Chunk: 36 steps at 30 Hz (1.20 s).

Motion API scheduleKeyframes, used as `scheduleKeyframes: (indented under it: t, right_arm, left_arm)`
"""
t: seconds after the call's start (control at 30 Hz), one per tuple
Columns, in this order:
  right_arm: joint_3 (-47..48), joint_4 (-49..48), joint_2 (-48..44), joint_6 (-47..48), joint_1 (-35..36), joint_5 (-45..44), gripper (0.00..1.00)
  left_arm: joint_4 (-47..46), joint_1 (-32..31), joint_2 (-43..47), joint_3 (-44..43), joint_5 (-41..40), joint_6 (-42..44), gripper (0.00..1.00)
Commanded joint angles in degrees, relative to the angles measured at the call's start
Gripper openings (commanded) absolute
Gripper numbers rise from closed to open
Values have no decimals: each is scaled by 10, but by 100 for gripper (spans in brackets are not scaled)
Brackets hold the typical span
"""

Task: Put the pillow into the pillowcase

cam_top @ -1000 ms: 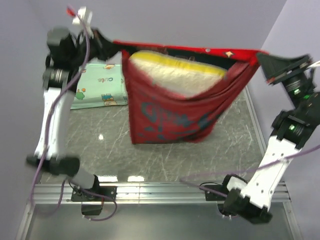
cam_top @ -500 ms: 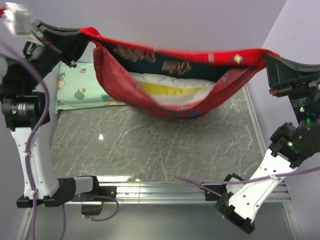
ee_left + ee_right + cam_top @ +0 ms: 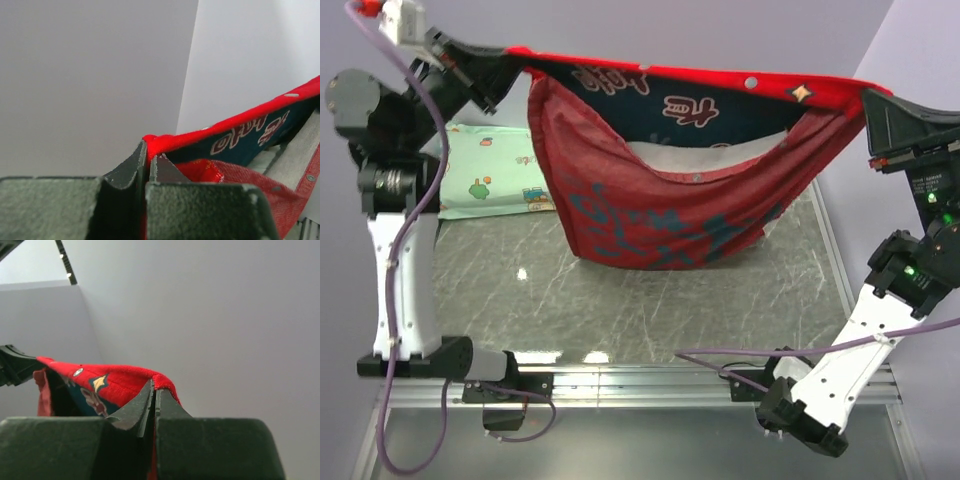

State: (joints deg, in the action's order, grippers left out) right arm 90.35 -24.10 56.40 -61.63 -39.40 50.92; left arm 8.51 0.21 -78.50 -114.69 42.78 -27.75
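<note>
The red pillowcase hangs in the air, stretched by its open top edge between my two grippers, its bottom sagging to the tabletop. The cream-white pillow lies deep inside it; only a strip shows through the mouth. My left gripper is shut on the case's upper left corner. My right gripper is shut on the upper right corner. In the left wrist view the dark blue printed lining and a bit of the pillow show.
A mint-green pillow with cartoon prints lies on the table at the back left, behind the left arm. The grey marbled tabletop lies in front of the hanging case. Walls stand close at the back and right.
The pillow has sunk deeper into the case; its yellow band no longer shows. Both grippers have lifted and spread the case's mouth, and the bag hangs lower than half a second ago.
</note>
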Motion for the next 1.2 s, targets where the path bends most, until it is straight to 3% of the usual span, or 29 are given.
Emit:
scheduleKeyframes:
  t: [0.0, 0.03, 0.1, 0.2, 0.37, 0.47, 0.57, 0.6, 0.67, 0.77, 0.83, 0.93, 0.97, 1.0, 1.03, 1.07, 1.1, 1.17]
  right_arm:
    - [9, 37, 50, 97, 30, -143, 0]
    - [9, 29, 70, 106, 49, -160, 0]
    - [20, 27, 92, 131, 64, -181, 0]
    - [64, 27, 141, 138, 71, -214, 0]
    - [142, -5, 200, 143, 69, -269, 0]
    - [273, 11, 258, 137, 58, -285, 0]
    - [461, 50, 338, 136, 41, -317, 0]
    - [543, 54, 357, 126, 29, -341, 0]
    - [571, 31, 367, 120, 23, -359, 0]
    - [487, -34, 292, 111, 18, -339, 0]
    - [351, -80, 203, 103, 18, -283, 0]
    - [140, -86, 71, 101, 25, -172, 0]
    - [80, -79, 36, 107, 41, -86, 0]
    - [-36, -65, 3, 162, 54, -44, 0]
    - [-90, 27, -64, 211, 66, -13, 0]
    - [-139, 90, -98, 272, 97, 40, 0]
    - [-225, 226, -130, 416, 106, 60, 0]
    - [-315, 369, -218, 565, 115, 86, 0]
  left_arm:
    - [-45, -23, -129, -46, -65, 15, 0]
    - [-77, -24, -163, -61, -30, -3, 0]
    - [-80, -38, -265, -149, -38, -37, 0]
    - [-111, -59, -347, -266, -70, -55, 0]
    - [-338, -81, -359, -215, -221, -60, 0]
    - [-383, -85, -408, -305, -276, -35, 0]
    - [-447, -98, -445, -364, -342, 3, 0]
    - [-491, -100, -436, -359, -348, 30, 0]
    - [-534, -103, -417, -325, -344, 43, 1]
    - [-551, -94, -403, -335, -330, 51, 0]
    - [-554, -78, -381, -311, -261, 6, 0]
    - [-554, -53, -287, -117, -120, -35, 1]
    - [-541, -50, -259, 12, -7, -8, 1]
    - [-519, -50, -201, 80, 54, 19, 0]
    - [-487, -50, -172, 149, 91, 54, 1]
    - [-408, -43, -146, 271, 159, 144, 1]
    - [-355, -36, -102, 320, 186, 206, 0]
    - [-228, -7, -72, 412, 222, 367, 0]
